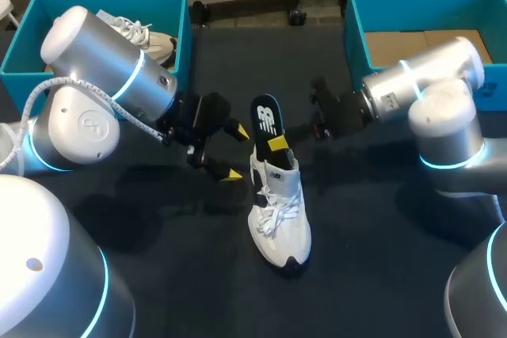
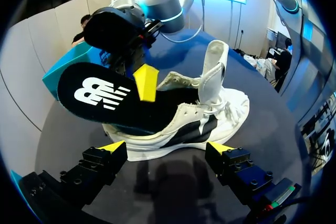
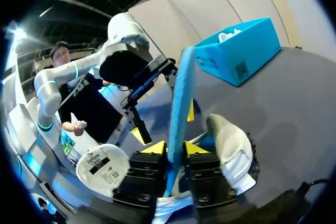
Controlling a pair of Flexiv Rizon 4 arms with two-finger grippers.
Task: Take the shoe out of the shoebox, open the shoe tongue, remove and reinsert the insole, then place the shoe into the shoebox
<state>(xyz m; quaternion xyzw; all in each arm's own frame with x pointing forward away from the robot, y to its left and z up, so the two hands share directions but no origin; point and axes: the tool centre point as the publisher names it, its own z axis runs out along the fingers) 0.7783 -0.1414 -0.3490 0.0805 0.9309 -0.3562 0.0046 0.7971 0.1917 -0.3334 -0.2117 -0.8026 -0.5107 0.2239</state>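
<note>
A white shoe (image 1: 279, 219) (image 2: 210, 114) (image 3: 233, 153) stands on the dark table, toe toward me, tongue pulled up. The black insole (image 1: 265, 119) (image 2: 100, 95) (image 3: 181, 93) sticks up out of its heel opening, lower end inside the shoe. My right gripper (image 1: 273, 144) (image 3: 175, 148) is shut on the insole, a yellow-tipped finger on each face; in the left wrist view one of its fingers (image 2: 146, 82) lies on the printed top side. My left gripper (image 1: 234, 152) (image 2: 167, 148) stands wide open just left of the shoe's heel, touching nothing.
A teal shoebox (image 1: 20, 45) (image 3: 236, 56) at the back left holds a second white shoe (image 1: 150, 37). Another teal shoebox (image 1: 356, 29) at the back right has a brown cardboard floor. Bare dark table lies in front of and beside the shoe.
</note>
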